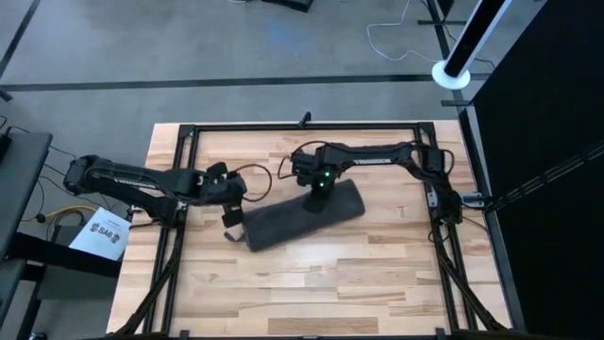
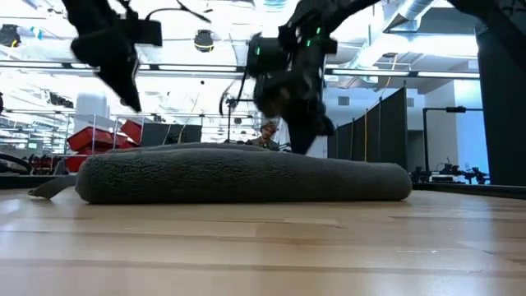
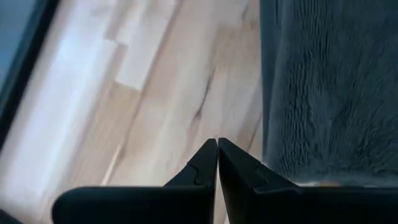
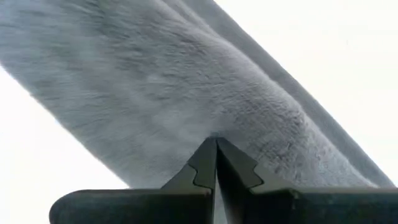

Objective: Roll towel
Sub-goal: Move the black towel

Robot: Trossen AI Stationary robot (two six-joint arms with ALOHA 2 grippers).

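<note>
Towel [image 1: 304, 216] lies rolled into a long log near the middle of the table [image 1: 377, 274], angled across the boards, one loose flap trailing at its left end. Left gripper [image 1: 229, 225] hangs just beside that end, fingers pressed together, holding nothing. Right gripper [image 1: 318, 198] sits over the roll's upper side, fingers likewise closed and empty; contact with the cloth hard to judge. No label visible.

The towel [image 1: 304, 216] is dark charcoal-grey terry cloth, rolled into a long, thick bundle. It lies flat on the wooden table [image 1: 311, 283] near the middle, set at a slant, with a small flap sticking out at one end.
</note>
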